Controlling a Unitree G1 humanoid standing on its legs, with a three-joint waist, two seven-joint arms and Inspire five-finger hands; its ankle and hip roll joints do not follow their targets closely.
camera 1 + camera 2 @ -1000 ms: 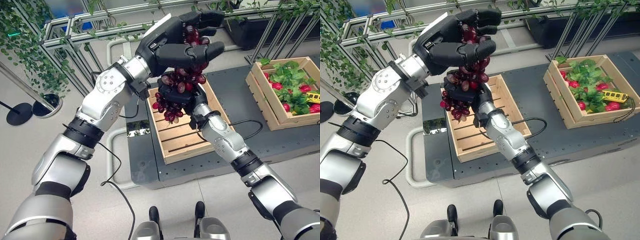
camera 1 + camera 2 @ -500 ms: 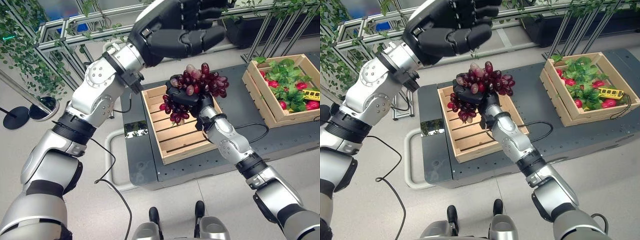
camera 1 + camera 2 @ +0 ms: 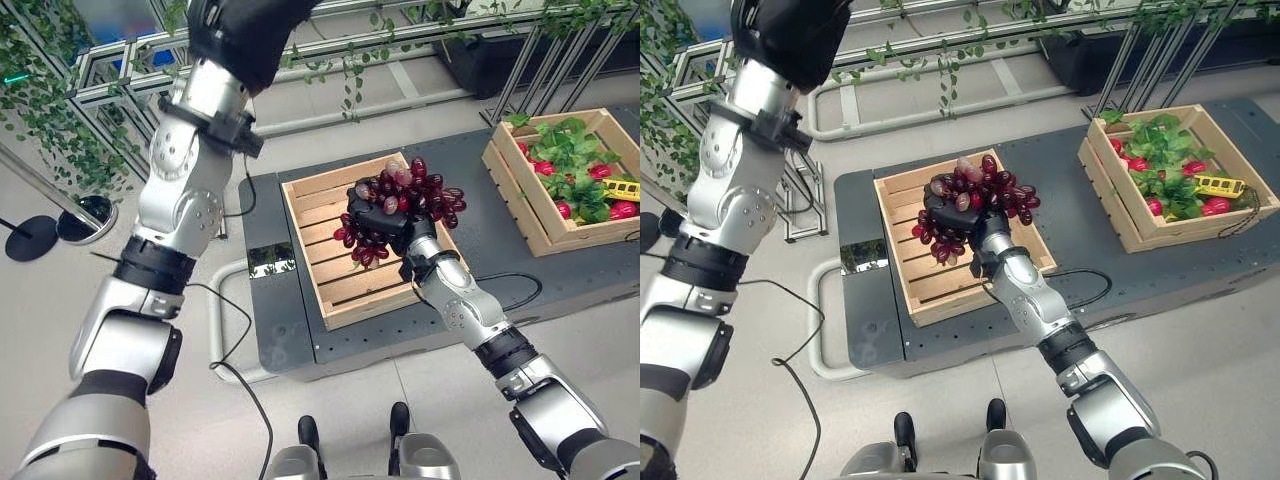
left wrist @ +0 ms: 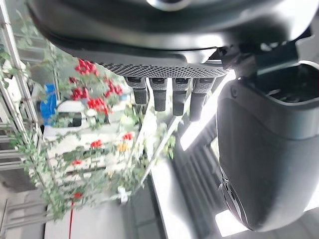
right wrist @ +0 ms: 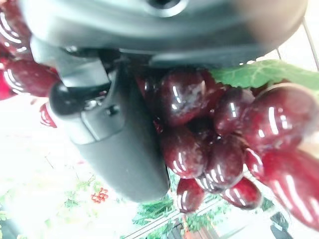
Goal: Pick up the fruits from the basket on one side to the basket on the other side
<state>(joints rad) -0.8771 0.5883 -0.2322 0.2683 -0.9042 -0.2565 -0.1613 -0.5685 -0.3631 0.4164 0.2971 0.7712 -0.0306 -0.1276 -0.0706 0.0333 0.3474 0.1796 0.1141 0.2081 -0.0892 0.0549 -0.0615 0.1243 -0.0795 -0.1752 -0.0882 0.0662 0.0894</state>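
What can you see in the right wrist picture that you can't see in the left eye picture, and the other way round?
The right wrist view alone shows, from very close, the right hand's thumb lying against the grapes, with shiny skins and a green leaf beside them. The left eye view alone shows the whole scene: the slatted wooden crate under the grapes, the second crate off to the right holding red fruit and leaves, and the left hand raised high. Both show the dark red grapes held in the right hand.
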